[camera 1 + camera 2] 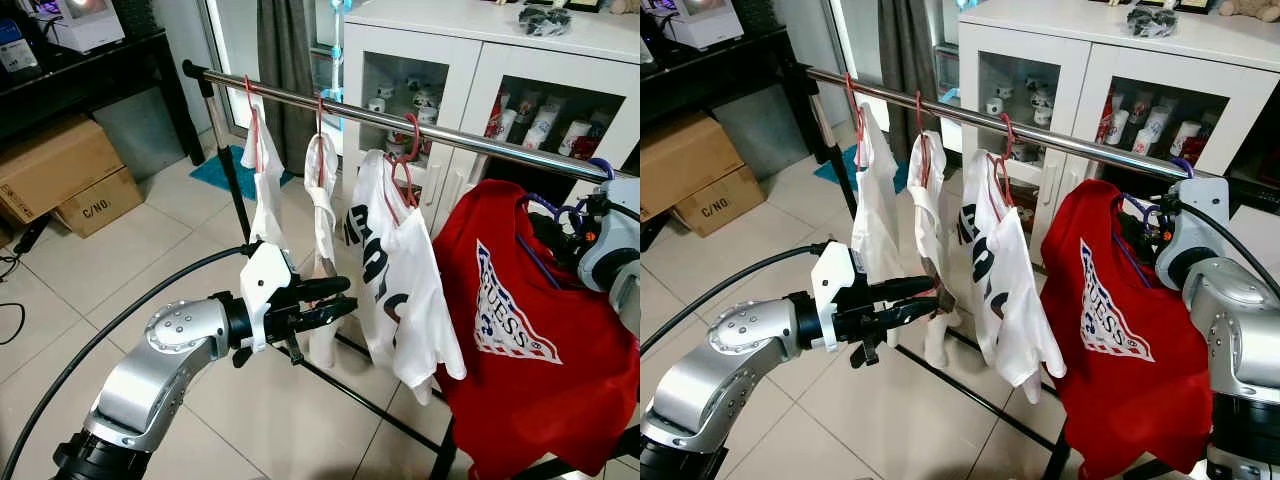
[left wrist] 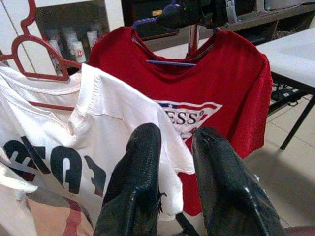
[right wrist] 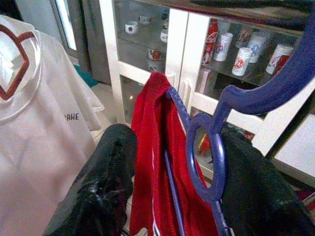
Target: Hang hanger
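Head views first: rail (image 1: 420,128) runs from far left to near right, with three white shirts on red hangers; the red shirt (image 1: 520,330) on its blue hanger (image 1: 560,213) hangs at the right, the right claw (image 1: 1155,215) open around its hanger, on the rail's right stretch, the hook over it. Left claw (image 1: 335,300) hovers low near the white shirts, fingers nearly together, holding nothing. Left wrist view: its fingers (image 2: 138,187) show a narrow gap, red shirt beyond. Right wrist view: the fingers (image 3: 106,182) straddle the blue hanger's (image 3: 211,162) neck, open, not clamping it. By my judgement, lifting, hooking and release are done; withdrawing the claw remains.
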Tool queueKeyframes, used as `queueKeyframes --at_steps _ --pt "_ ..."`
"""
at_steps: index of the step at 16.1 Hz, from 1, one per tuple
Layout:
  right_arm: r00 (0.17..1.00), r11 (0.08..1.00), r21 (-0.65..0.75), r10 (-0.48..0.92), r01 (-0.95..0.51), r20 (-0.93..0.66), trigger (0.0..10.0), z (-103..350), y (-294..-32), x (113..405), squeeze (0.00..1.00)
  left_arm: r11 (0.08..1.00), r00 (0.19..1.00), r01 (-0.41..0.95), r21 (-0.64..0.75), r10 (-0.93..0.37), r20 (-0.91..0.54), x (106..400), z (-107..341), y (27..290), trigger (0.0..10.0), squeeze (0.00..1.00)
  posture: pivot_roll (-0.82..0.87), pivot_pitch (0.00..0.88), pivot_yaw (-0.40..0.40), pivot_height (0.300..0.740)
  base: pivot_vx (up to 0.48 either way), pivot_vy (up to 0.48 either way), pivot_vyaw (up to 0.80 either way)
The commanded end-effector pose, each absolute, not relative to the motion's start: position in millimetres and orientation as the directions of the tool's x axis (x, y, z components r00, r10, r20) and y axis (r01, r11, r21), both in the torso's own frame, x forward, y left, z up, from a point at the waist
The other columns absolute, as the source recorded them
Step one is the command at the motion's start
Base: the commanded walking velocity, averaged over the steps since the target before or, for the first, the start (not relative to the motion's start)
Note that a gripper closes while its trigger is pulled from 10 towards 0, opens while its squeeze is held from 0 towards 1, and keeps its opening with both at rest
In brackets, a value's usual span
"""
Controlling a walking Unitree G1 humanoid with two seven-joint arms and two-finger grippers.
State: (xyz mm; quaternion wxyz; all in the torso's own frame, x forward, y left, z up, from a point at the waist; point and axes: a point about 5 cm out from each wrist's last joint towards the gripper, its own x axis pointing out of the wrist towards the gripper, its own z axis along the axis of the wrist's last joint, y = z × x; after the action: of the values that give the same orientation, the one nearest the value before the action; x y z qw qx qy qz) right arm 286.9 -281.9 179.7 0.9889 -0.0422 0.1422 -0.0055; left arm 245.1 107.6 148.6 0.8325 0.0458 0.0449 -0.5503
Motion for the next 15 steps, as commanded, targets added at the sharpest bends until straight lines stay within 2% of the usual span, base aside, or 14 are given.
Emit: queueKeyframes --at_steps 1,15 --pt "0.964 0.997 -0.079 -0.004 -0.018 -0.267 0.0 182.4 -279.1 289.9 0.0 0.397 0.397 0.917 0.031 -0.908 -0.134 247.4 148.7 109.6 10.0 0.11 -0.11 0.0 0.069 0.74 0.0 0.0 0.0" --pt "0.952 0.996 -0.088 -0.004 -0.024 -0.306 0.0 172.8 -280.3 291.1 0.0 0.398 0.399 0.917 0.041 -0.907 -0.133 246.1 149.6 110.0 10.0 0.11 -0.09 0.0 0.053 0.74 0.0 0.0 0.0"
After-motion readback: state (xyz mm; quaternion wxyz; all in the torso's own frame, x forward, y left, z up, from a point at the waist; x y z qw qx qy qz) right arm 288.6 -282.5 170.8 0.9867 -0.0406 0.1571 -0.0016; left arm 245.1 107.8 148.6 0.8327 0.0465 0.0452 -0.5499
